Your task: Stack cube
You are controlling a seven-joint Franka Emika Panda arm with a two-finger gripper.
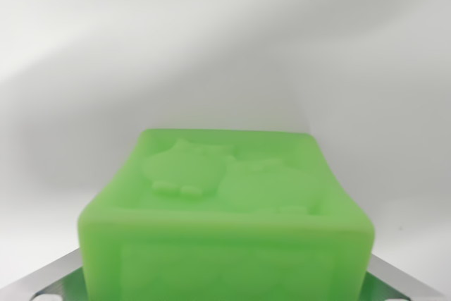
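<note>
Cube (pixel 225 202), green with raised owl-like figures on its top face, fills the near centre, sitting between metal fingers (pixel 49 283) at the lower corners. Hand (pixel 225 294) clamped on it. Beyond lies the plain white bench (pixel 225 47).

Background: plain white surface (pixel 225 40), matte, fills the upper and side parts of the wrist view. Soft grey shading runs diagonally across it, darker toward the upper right corner. No markings or edges discernible on it.
</note>
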